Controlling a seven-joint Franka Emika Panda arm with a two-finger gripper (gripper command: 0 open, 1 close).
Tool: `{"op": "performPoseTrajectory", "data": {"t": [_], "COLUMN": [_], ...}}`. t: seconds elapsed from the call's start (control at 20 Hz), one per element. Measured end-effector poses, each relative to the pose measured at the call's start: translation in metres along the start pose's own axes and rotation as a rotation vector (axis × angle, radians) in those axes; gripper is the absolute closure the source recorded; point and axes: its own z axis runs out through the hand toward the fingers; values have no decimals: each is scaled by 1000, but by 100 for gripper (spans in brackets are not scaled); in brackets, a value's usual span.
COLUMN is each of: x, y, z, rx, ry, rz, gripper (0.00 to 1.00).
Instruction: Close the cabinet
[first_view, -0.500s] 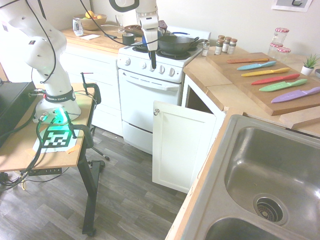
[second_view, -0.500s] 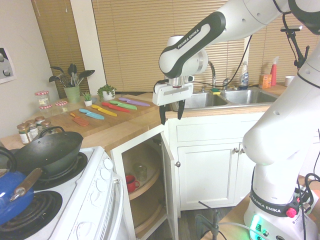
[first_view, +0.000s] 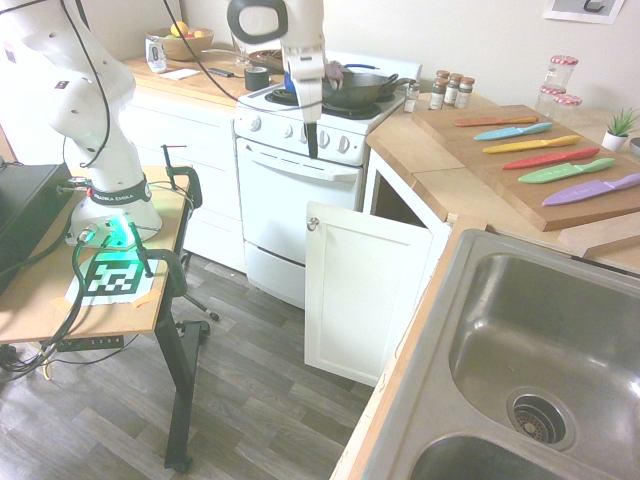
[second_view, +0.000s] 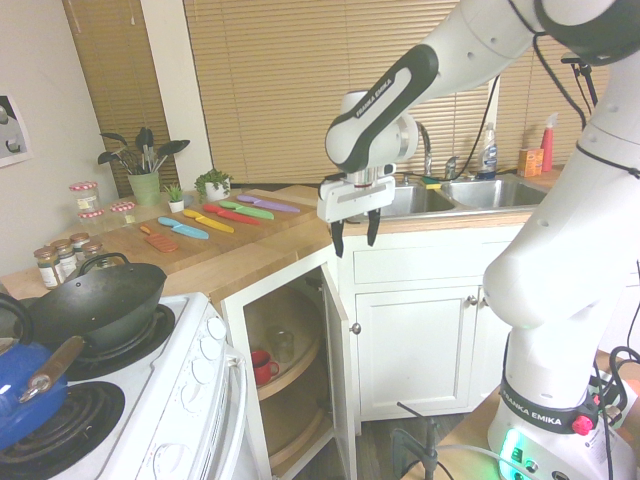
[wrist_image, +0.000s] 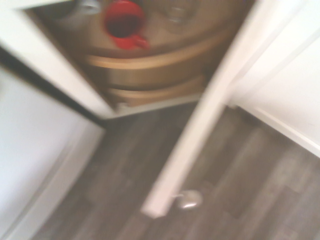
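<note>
The gripper (second_view: 354, 233) has shifted sideways since half a second ago and now hangs above the open door's top edge, fingers spread wide, holding nothing. The cabinet (first_view: 363, 292) sits under the counter's corner beside the stove (first_view: 300, 190), its door unmoved, swung open

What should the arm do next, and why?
Probably come down beside the outer face of the cabinet door, so it can push it shut. The door stands wide open, showing shelves and a red cup inside. The gripper hangs open above the door's top edge, pointing down, touching nothing.
</note>
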Motion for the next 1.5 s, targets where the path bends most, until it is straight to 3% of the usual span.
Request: {"op": "performPoseTrajectory", "data": {"t": [0.5, 0.9, 1.15, 1.2, 1.5], "x": [70, 91, 95, 95, 92], "y": [1, -11, -18, -20, -28], "z": [103, 194, 209, 208, 206], "rx": [-104, -142, -142, -140, -135], "ry": [-58, -137, -140, -136, -128], "rz": [75, 69, 38, 30, -5], "gripper": [0, 0, 0, 100, 100]}}
